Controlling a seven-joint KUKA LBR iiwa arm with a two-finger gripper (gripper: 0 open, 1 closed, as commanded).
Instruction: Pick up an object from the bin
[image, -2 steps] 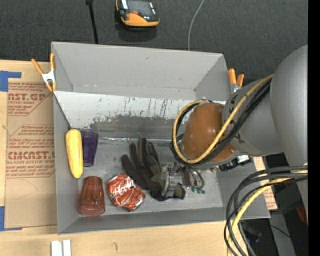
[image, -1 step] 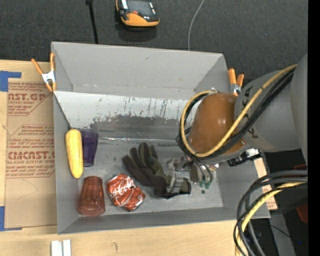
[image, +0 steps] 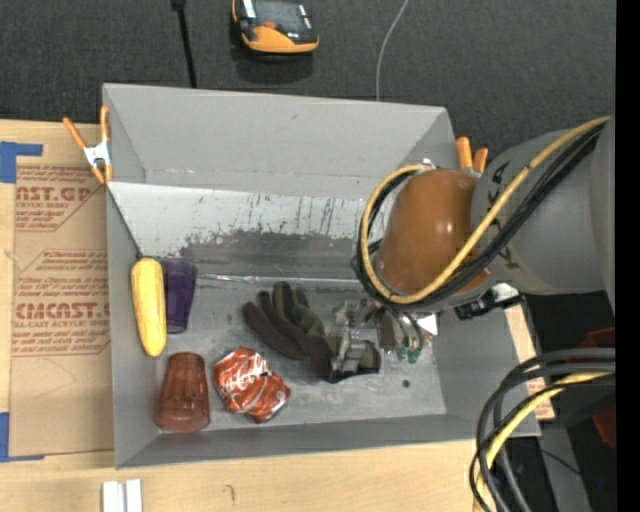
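Since gripper (image: 353, 348) sits at right end of dark glove (image: 283, 322), which stretches up-left: opening and hold can't be told.

You had a dark speckled floor (image: 520, 60) across the top, with an orange-and-black device (image: 275, 25) lying on it between a black cable (image: 186, 45) and a thin pale cable (image: 381, 60). A light wooden counter (image: 300, 485) ran along the bottom.

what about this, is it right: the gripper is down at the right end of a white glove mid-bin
No: the glove is dark, not white. The camera view shows the gripper down at its right end, mid-bin.
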